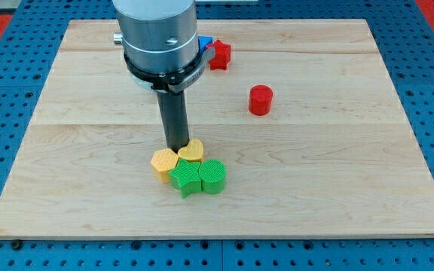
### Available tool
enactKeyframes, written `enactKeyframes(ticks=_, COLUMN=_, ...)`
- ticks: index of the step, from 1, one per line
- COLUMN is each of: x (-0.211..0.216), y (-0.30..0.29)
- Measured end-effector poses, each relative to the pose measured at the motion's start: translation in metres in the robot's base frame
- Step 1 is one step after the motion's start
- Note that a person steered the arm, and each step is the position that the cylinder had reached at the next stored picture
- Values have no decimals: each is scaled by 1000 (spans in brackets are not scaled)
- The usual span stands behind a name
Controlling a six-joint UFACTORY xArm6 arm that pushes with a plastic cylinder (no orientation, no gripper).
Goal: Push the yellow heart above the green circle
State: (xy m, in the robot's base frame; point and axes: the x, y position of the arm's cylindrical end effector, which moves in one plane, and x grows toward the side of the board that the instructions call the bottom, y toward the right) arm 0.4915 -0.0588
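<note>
Where the dark rod meets the wooden board (337, 188), my tip (175, 148) sits, touching or all but touching the upper-left edge of the yellow heart (191, 151). No pincer here, only the bare rod, so nothing to report as apart or together. Stands just at the top of a tight cluster of four blocks a little left of the board's middle, toward the view's bottom.

Yellow heart: directly right of the tip, top of the cluster. Lies above and slightly left of the green circle (212, 176), touching or nearly touching it. Yellow hexagon-like block (164, 162): just below-left of the tip, pressed against the heart's left side. Green star (186, 181): below the heart, wedged between the yellow hexagon-like block and the green circle, touching both. Green circle: right end of the cluster, at the heart's lower right.

Farther out: red cylinder (261, 99), alone, well apart toward the view's upper right. Red star (219, 54) near the board's top edge, just right of the arm's grey housing (157, 34). Blue block (204, 44) beside the red star, mostly hidden behind the housing, shape not discernible. Around the board, blue perforated table (21, 22).
</note>
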Motion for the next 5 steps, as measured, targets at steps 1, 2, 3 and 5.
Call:
enactKeyframes(ticks=1, x=7, y=7)
enactKeyframes(ticks=2, x=9, y=20)
enactKeyframes(ticks=3, x=9, y=27)
enactKeyframes(ticks=5, x=-11, y=35)
